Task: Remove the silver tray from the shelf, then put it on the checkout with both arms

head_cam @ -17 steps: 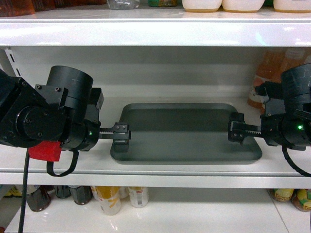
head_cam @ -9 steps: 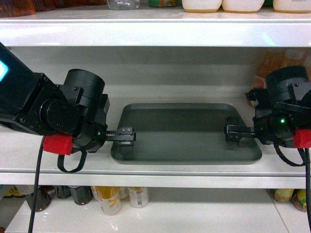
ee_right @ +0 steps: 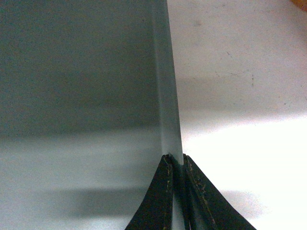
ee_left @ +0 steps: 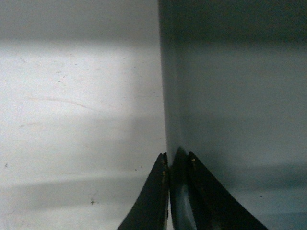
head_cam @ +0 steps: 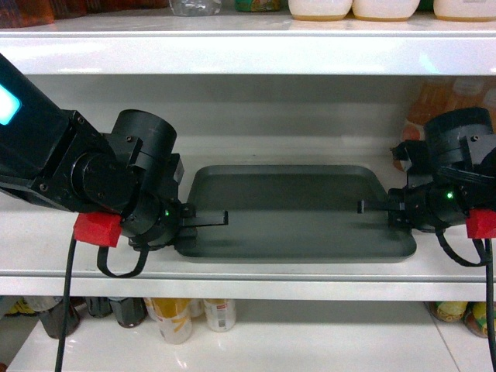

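The silver tray [head_cam: 294, 209] lies flat on the white shelf [head_cam: 248, 275], grey-green with a low rim. My left gripper [head_cam: 223, 218] reaches in over the tray's left rim, and in the left wrist view its two black fingers [ee_left: 158, 191] pinch that rim, with the tray [ee_left: 230, 96] to the right and the shelf [ee_left: 72, 120] to the left. My right gripper [head_cam: 363, 207] comes in over the right rim; its fingers [ee_right: 163, 191] are closed on the edge of the tray [ee_right: 76, 96], with the shelf [ee_right: 240, 96] beside it. The checkout is out of view.
Another shelf board [head_cam: 248, 54] hangs close above, with containers on it. Orange bottles [head_cam: 434, 108] stand at the back right, close to the right arm. Jars and bottles [head_cam: 182, 318] stand at the left and right of the shelf below.
Both grippers have moved inward over the tray's side rims and closed on them. The tray has not visibly moved.
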Robot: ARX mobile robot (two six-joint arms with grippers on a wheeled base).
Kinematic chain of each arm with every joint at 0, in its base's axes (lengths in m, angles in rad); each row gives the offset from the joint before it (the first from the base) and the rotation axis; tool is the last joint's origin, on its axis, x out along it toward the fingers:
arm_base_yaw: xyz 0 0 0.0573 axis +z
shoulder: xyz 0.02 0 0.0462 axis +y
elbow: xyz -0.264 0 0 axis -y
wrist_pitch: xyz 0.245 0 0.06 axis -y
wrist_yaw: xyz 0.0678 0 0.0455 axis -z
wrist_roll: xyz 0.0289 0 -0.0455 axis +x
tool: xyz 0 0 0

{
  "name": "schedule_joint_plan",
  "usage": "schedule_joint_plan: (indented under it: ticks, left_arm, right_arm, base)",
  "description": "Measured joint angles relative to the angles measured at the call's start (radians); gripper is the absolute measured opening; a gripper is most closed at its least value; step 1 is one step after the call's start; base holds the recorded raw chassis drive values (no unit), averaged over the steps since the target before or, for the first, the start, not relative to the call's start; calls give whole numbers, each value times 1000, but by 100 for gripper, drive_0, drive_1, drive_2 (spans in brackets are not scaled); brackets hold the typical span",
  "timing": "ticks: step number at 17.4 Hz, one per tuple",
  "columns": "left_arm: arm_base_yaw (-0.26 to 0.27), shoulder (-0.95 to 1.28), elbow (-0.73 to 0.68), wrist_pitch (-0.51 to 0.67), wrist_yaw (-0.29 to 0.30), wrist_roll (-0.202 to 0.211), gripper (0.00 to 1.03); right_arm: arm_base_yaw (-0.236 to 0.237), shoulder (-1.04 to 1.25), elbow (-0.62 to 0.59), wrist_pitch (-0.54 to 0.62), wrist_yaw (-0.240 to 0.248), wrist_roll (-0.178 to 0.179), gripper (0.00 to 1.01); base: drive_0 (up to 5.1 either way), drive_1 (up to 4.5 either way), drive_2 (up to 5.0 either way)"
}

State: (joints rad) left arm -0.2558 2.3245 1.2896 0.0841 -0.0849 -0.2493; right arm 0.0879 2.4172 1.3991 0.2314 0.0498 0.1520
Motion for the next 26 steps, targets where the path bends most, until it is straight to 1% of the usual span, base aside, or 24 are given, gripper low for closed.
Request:
schedule_joint_plan:
  ticks: [1,2,3,4,7,8,9,10,12,13,15,17,18,21,26]
  left_arm:
    - [5,-5,-12,14,8,-21,4]
    - [9,-10,-23,25,15,-39,3]
    - [9,-23,-54,58,16,-50,3]
    - [11,-34,-85,93,15,-58,3]
    - [8,-84,-177,176,-17,-57,3]
    - [-3,-119,-240,213,-48,-53,3]
    - [-13,-163,-305,244,-70,-39,3]
    - [-20,-218,-357,248,-78,-40,3]
    - [-35,-315,-420,272,-98,-40,3]
    - [-54,-410,-469,299,-122,-37,3]
    - [-79,-577,-571,307,-145,-38,3]
    - [-98,-678,-668,314,-174,-29,3]
    - [-101,-689,-690,308,-177,-23,3]
    - [-103,-682,-690,312,-177,-16,3]
    - [-103,-680,-687,314,-179,-13,3]
  right_arm:
    - [-3,0,-12,21,-3,-9,3]
    - [-2,-2,-21,32,7,-13,3]
    - [-2,-10,-28,23,1,-14,3]
    - [-1,-18,-44,32,-2,-13,3]
    - [9,-60,-124,78,-7,-3,3]
    - [14,-95,-184,108,-14,7,3]
    - [19,-140,-254,140,-19,15,3]
    - [23,-188,-317,171,-21,21,3]
    - [23,-270,-399,219,-25,35,3]
    - [23,-359,-471,266,-25,47,3]
    - [32,-540,-621,330,-34,65,3]
    - [44,-659,-758,355,-39,84,3]
    - [44,-678,-792,348,-41,93,3]
    - [44,-676,-792,350,-43,99,3]
    - [44,-671,-790,353,-44,102,3]
  base:
    - [0,0,0]
    - [0,0,0]
    - [0,0,0]
    - [0,0,0]
    - [0,0,0]
    - [0,0,0]
    - [0,0,0]
    - [0,0,0]
    - [0,0,0]
    - [0,0,0]
    - [0,0,0]
    - [0,0,0]
    - [0,0,0]
    - [0,0,0]
    - [2,-422,427]
